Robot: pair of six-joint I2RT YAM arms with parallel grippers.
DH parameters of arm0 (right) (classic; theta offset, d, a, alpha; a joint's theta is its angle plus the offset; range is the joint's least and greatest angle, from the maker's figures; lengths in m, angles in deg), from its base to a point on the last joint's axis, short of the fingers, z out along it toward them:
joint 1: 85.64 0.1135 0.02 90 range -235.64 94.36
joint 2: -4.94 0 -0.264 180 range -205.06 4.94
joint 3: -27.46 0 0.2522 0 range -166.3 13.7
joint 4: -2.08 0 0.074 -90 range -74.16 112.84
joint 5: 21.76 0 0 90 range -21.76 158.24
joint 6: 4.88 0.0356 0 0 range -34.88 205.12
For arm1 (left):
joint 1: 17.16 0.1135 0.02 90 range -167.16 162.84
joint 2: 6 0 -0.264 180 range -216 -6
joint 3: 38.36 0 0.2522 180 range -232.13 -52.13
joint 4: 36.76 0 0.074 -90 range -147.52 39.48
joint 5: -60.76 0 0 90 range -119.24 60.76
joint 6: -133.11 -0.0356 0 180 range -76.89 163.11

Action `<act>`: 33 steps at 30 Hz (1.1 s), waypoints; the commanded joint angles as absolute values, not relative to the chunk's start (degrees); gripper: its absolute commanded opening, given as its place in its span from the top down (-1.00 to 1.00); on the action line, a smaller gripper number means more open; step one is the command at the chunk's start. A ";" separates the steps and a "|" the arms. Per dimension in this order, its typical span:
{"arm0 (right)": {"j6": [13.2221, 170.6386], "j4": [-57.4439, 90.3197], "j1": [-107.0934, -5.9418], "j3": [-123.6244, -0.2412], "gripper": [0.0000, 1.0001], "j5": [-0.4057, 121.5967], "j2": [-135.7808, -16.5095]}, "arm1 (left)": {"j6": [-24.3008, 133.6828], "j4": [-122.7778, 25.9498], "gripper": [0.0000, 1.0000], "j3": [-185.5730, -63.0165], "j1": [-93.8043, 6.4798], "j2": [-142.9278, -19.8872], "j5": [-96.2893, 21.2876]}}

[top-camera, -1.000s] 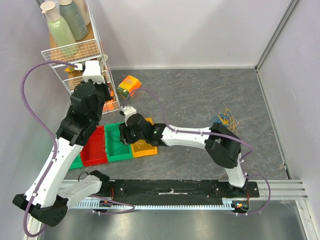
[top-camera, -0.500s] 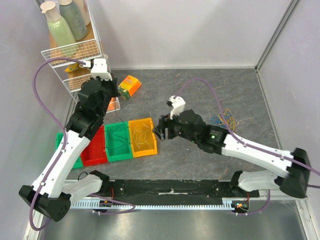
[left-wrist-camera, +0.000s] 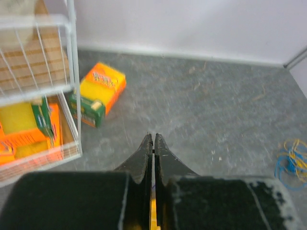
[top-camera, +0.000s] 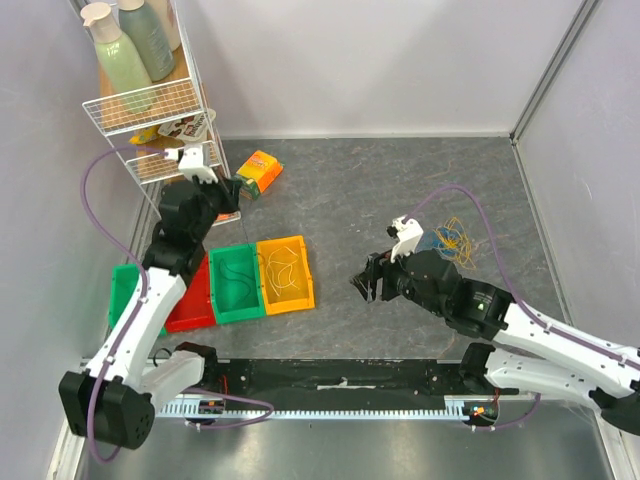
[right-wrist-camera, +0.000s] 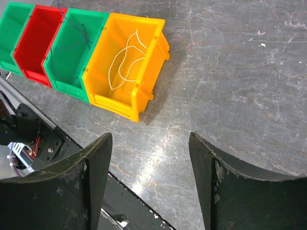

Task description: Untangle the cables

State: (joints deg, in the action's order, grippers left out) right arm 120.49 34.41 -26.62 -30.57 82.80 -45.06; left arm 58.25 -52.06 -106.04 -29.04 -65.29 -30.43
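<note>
Left end effector: fingers pressed together. Right end effector: spread wide, empty, over bench; yellow bin at 11 o'clock.

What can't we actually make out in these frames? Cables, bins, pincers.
- Cable bunch: in the top view, too small to count loops or trace crossings; right arm overlaps its left edge. In the left wrist view it is blurred and cut by the right edge.
- Leftmost green bin: contents hidden by left arm in the top view; cut by the frame edge in the right wrist view.
- Left pincer: shut; yellow sliver between its fingers, unclear whether a cable.
</note>
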 commanded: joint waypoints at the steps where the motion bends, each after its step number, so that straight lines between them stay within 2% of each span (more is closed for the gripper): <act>1: 122.82 35.09 -26.67 -27.62 -0.46 83.27 -41.30 | 65.34 -50.17 0.97 -98.11 -27.45 -58.49 -35.83; 5: 123.35 35.79 -26.67 -26.12 -0.46 81.78 -38.32 | 67.36 -53.84 0.97 -91.60 -26.92 -52.16 -31.28; 13: 125.71 37.55 -26.67 -23.21 -0.43 80.72 -32.25 | 71.58 -67.47 0.97 -94.31 -26.48 -50.48 -7.38; 17: 128.44 39.13 -26.67 -22.25 -0.40 81.24 -29.00 | 75.63 -72.83 0.96 -97.21 -26.39 -53.71 4.48; 22: 129.85 40.01 -26.67 -21.45 -0.40 83.00 -27.05 | 71.51 -73.98 0.97 -100.99 -26.30 -58.56 14.15; 28: 128.98 39.93 -26.67 -22.77 -0.40 83.35 -29.43 | 71.22 -75.65 0.97 -100.03 -29.02 -60.75 13.91; 33: 127.22 38.52 -26.76 -22.95 -0.43 83.44 -30.75 | 76.84 -79.60 0.97 -98.71 -40.08 -65.31 19.27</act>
